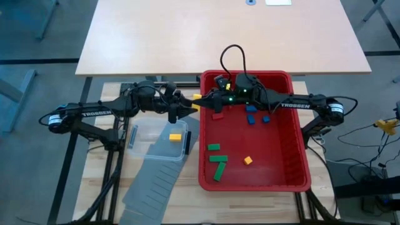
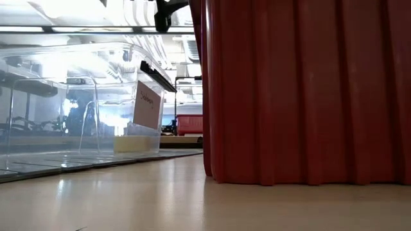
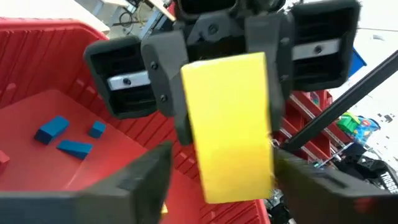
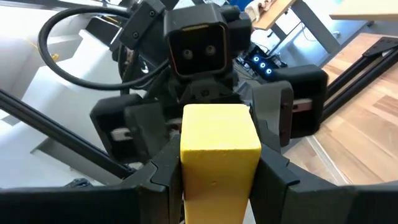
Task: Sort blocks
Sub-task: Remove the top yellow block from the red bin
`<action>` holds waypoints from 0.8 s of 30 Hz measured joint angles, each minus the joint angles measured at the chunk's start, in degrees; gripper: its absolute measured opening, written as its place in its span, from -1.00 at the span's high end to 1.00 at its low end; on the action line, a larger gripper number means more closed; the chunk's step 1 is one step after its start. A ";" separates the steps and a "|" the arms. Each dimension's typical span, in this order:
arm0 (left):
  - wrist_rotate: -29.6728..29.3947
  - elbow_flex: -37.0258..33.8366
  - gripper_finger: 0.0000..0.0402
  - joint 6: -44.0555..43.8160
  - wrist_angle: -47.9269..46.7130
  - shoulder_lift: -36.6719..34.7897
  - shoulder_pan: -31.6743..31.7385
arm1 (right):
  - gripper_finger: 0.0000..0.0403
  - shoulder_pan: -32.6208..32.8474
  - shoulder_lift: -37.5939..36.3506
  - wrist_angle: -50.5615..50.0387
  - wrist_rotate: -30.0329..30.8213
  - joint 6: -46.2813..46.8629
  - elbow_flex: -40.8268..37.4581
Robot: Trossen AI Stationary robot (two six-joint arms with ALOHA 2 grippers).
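Blocks are mid-handover: a yellow plastic bar block (image 4: 220, 154) hangs over the red plastic bin's (image 1: 294, 181) left rim, pinched in the right gripper (image 4: 217, 180). The left gripper (image 3: 219, 186) stands open around it, jaws apart. It should clamp squarely before the right lets go. "TROSSEN" marks both arms.

A yellow bar (image 3: 229, 124) held in the right pincer; other blocks (image 1: 217, 164) lie scattered.
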 joint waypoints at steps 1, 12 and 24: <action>0.18 0.00 -0.02 -0.11 0.09 0.32 -0.01 | 0.45 0.00 0.00 -0.04 0.11 -0.02 -0.02; 0.27 0.02 0.46 0.14 4.54 1.50 -0.04 | 0.45 0.00 -0.09 0.55 0.02 -1.16 0.00; 4.26 0.04 0.46 4.63 -8.96 -4.41 0.12 | 0.00 -0.21 -0.15 -0.77 -0.49 -2.66 -0.12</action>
